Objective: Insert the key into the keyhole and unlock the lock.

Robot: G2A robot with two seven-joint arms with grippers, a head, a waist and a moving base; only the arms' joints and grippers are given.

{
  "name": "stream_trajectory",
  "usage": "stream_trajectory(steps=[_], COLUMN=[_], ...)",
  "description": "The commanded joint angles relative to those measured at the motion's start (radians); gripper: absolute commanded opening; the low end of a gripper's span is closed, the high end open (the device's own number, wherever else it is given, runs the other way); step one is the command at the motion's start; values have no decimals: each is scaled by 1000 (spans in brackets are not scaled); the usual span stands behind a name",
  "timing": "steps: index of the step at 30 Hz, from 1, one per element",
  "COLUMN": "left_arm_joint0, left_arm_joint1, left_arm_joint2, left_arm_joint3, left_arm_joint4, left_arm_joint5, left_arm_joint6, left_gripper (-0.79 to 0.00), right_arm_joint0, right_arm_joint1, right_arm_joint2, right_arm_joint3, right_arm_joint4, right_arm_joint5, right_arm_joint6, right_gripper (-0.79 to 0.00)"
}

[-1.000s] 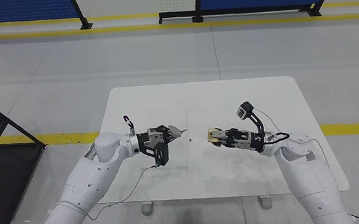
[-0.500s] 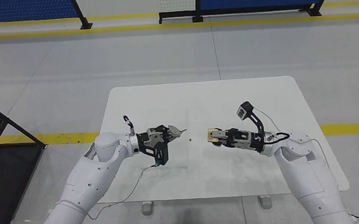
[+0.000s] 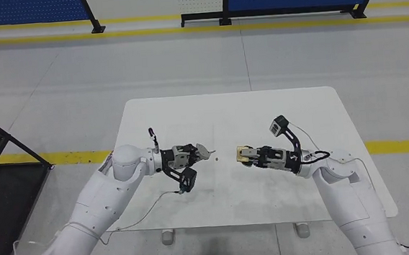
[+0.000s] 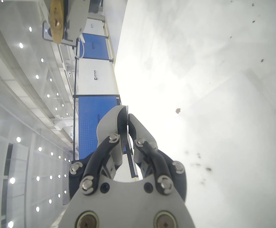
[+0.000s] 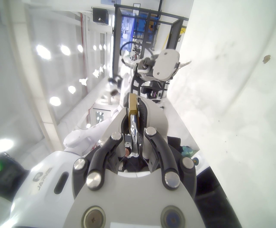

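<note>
Left gripper pinches the key by its head. The blade juts past its fingertips, its long axis along the line toward the right gripper, which clamps the brass lock. The keyhole faces the key tip across a gap.

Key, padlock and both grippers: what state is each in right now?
Silver metal key, clamped in the left gripper, tip pointing towards the padlock, not inserted.
Brass padlock, clamped in the right gripper, keyhole empty and facing the key, a gap between them.
Left gripper, shut on the key.
Right gripper, shut on the padlock.
</note>
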Motion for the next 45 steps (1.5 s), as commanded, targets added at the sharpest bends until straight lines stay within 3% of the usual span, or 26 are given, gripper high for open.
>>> stream_trajectory(steps=[1,13,26,34,45], left_arm_joint0=[1,-62,-144,-191,-206], left_arm_joint1=[1,-6,-27,-36,-42], left_arm_joint2=[-8,20,76,104,127], left_arm_joint3=[15,125,222,242,251], left_arm_joint4=[-62,-144,-103,-63,-106], left_arm_joint5=[51,238,536,602,604], left_arm_joint6=[73,296,354,354,410], left_gripper=[-785,-785,-785,-785,-785], right_arm_joint0=[0,0,0,0,-10], right_arm_joint1=[0,0,0,0,1], right_arm_joint2=[0,0,0,0,-7], right_arm_joint3=[0,0,0,0,-16], right_arm_joint4=[0,0,0,0,-23], right_arm_joint5=[0,0,0,0,2], right_arm_joint6=[0,0,0,0,-31], right_gripper=[-785,-785,-785,-785,-785])
